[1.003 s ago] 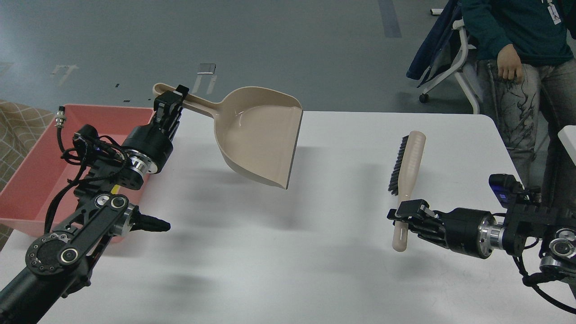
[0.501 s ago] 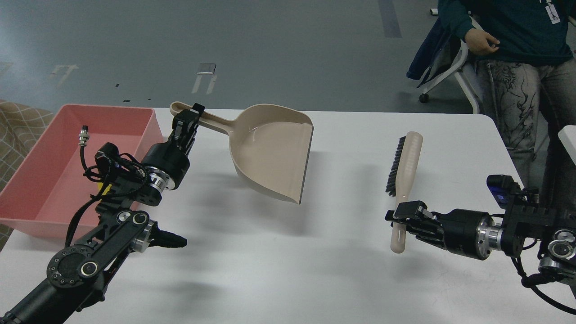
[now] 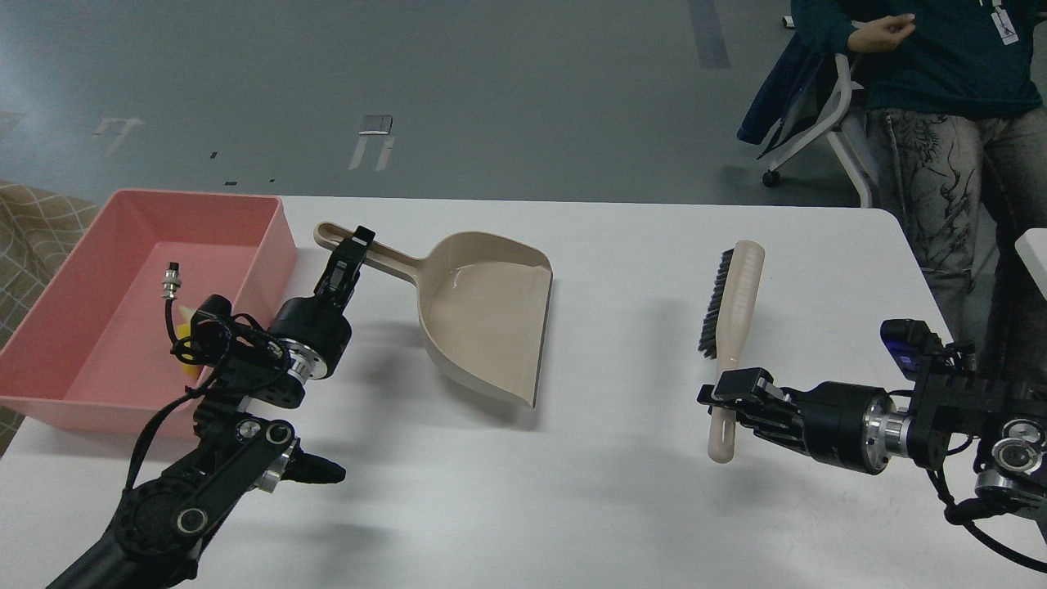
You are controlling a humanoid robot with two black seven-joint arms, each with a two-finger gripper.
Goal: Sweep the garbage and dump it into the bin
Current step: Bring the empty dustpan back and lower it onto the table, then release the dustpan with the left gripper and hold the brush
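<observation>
The pink bin (image 3: 245, 214) stands at the table's left edge. A bit of yellow, the sponge (image 3: 188, 321), shows inside it behind my left arm; the bread slice is hidden. My left gripper (image 3: 353, 249) is shut on the handle of the beige dustpan (image 3: 491, 315), whose empty scoop is low over the table's middle, close to or on the surface. My right gripper (image 3: 730, 394) is shut on the handle of the beige black-bristled brush (image 3: 734, 303), which points away from me at the right.
A person (image 3: 941, 90) stands beyond the table's far right corner beside a wheeled chair (image 3: 818, 123). A white object's corner (image 3: 1032, 254) shows at the right edge. The white table (image 3: 622, 458) shows bare surface between dustpan and brush.
My left arm moved right, away from the bin, and lowered the dustpan toward the table, levelling its scoop. The right gripper and brush shifted only slightly. The person raised a hand.
</observation>
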